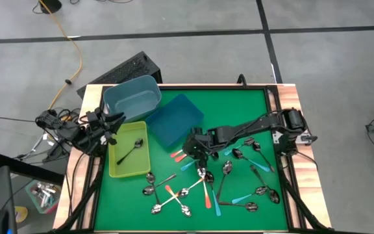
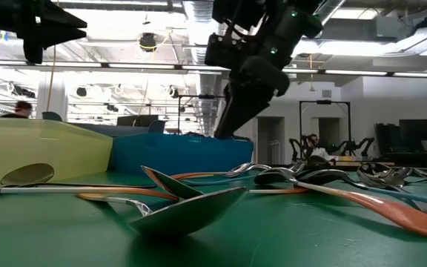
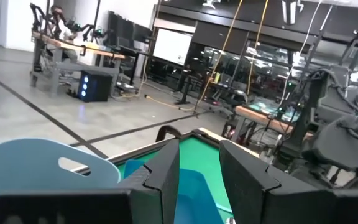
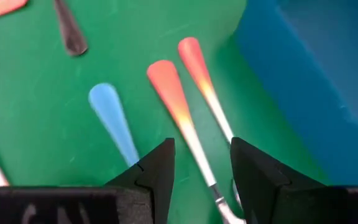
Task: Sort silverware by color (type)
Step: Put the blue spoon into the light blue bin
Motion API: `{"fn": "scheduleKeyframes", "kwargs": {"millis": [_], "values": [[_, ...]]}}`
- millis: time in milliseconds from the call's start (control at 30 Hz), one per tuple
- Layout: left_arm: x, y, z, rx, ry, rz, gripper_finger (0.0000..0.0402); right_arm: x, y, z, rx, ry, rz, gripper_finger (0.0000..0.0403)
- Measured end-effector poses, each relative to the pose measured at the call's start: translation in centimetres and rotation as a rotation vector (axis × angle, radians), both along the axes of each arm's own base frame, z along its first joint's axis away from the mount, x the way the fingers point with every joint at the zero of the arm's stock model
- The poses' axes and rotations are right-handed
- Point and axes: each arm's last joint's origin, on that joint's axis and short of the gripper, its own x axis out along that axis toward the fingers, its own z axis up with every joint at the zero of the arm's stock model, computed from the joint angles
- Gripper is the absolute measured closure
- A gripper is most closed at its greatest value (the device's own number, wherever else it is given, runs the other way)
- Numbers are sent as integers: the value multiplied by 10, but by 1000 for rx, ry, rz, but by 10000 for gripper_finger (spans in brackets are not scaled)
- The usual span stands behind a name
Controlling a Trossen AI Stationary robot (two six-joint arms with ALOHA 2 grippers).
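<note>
The right gripper (image 1: 198, 154) sits low over the green mat (image 1: 239, 107), just beside the dark blue tray (image 1: 175, 119), with its fingers (image 4: 151, 171) spread a moderate way and nothing between them. Its wrist camera looks down on two orange-handled spoons (image 4: 176, 102) lying side by side, one running between the fingers, plus a light blue handle (image 4: 112, 118) just next to them. The bowls of all three are cut off behind the gripper, so only handles show.

The rest of the silverware (image 1: 203, 188) is scattered across the near half of the mat — orange, teal and plain metal handles overlapping in a loose tangle, too small from above to count properly. One dark metal spoon (image 1: 132, 151) lies in the yellow-green tray (image 1: 115, 170). The light blue bin (image 1: 132, 97) sits behind it; there's nothing inside.

The left gripper (image 1: 112, 123) hovers over the far end of the yellow-green tray, near that bin, fingers (image 3: 166, 174) parted and empty.

In the low view a big blurry spoon bowl (image 2: 191, 211) blocks much of the pile, and the right arm's fingertips are in front of the blue tray's wall.
</note>
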Motion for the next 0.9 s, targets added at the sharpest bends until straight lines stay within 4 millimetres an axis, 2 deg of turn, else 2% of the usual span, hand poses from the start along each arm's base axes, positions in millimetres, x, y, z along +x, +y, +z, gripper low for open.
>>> {"fn": "scheduleKeyframes", "kwargs": {"millis": [900], "values": [[0,1,-6,5,47,33,301,11,4,9,60,-158,-65,237]]}}
